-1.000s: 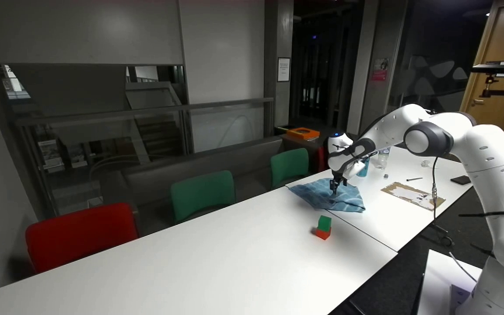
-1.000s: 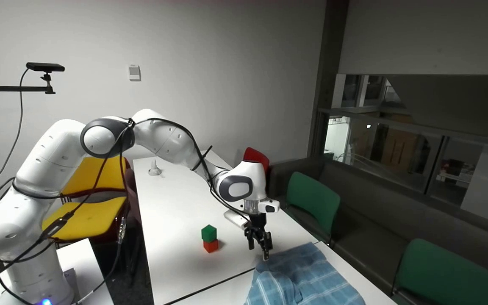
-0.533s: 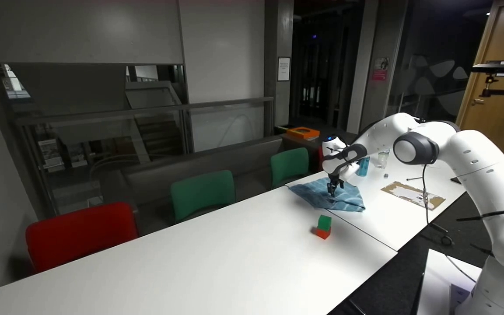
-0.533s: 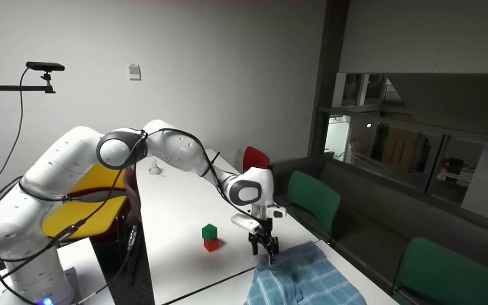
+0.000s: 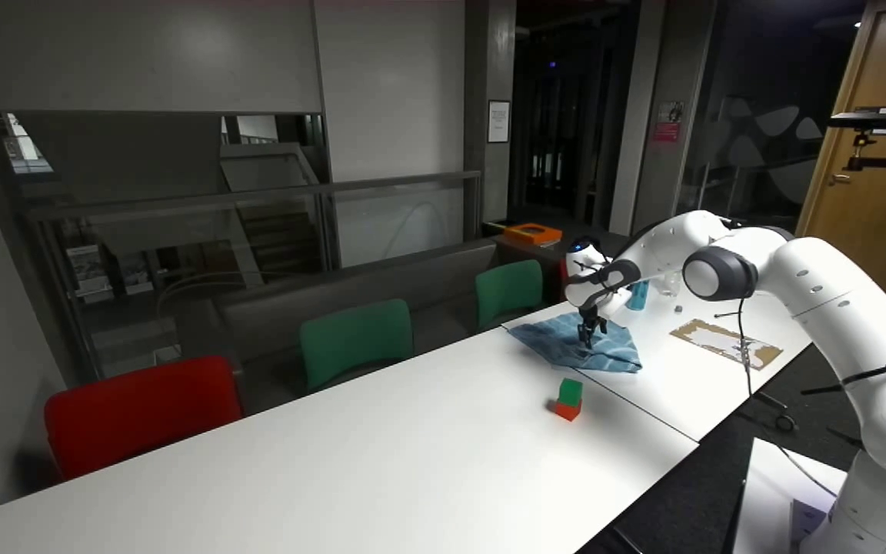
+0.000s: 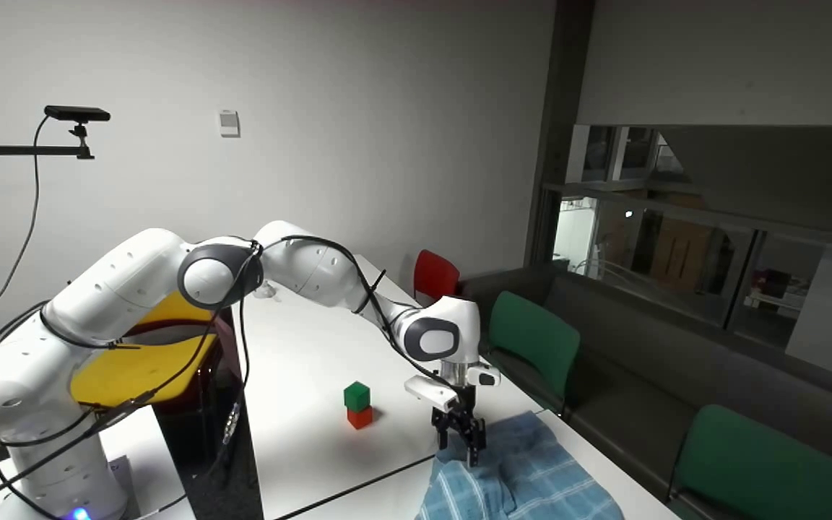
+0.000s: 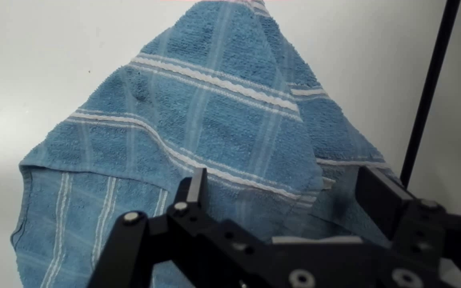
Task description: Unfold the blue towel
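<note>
Close to the long edge of the worktop [image 5: 335,454] by the green chairs [image 5: 356,338], we have the blue towel [image 7: 198,132], rumpled & doubled over, lying along the joint [image 7: 429,92] that crosses the top, perhaps lapping it. Its longest run seems to go crosswise: one corner just by the chair-side edge, a tapering end aimed at the opposite long edge.

In both exterior views the gripper [image 7: 284,186] points down over the cloth; per wrist view, it's nearer the joint-side margin. Its fingers [image 7: 378,202] are well apart, nothing held btwn them. Whether the tips touch the weave, we can't tell.

Key relation for the next move, as we judge it: the top layer's loose margin runs down into the gap, closer to the joint-side finger, w/ the bulk of the towel on the side away from the joint. So the ply we want is prob. straight below; we'd expect little sideways travel, just a drop & a pinch on that layer alone. Main risk: catching both plies, i.e. dragging the towel instead of opening it.

Green block [image 6: 357,396] sits on red block [image 6: 360,417], across the joint & well apart from the cloth, closer to the opposite edge.
</note>
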Controlling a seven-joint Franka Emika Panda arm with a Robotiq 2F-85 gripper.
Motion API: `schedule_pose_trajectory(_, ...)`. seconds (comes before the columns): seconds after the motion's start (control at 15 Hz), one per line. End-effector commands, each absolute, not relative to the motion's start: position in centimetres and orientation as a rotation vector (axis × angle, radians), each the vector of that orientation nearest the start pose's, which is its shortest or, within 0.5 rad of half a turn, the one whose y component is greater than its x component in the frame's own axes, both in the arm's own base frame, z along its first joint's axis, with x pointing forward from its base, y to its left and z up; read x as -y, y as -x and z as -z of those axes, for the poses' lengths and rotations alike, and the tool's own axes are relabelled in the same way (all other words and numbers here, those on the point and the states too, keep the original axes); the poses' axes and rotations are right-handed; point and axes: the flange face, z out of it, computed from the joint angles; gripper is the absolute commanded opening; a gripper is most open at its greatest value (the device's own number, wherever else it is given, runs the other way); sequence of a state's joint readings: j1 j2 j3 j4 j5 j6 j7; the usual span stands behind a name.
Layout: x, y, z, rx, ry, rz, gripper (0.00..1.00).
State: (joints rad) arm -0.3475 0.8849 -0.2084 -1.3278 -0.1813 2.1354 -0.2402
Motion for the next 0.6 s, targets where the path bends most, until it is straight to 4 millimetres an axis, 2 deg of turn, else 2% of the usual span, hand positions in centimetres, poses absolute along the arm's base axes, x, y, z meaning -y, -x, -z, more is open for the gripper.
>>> schedule_pose_trajectory(0.0,37.1,-64.8,-20.9,-0.222,3.351,-0.335,1.00)
schedule_pose_trajectory(0.53,36.9,-66.0,-20.5,-0.252,3.339,-0.384,1.00)
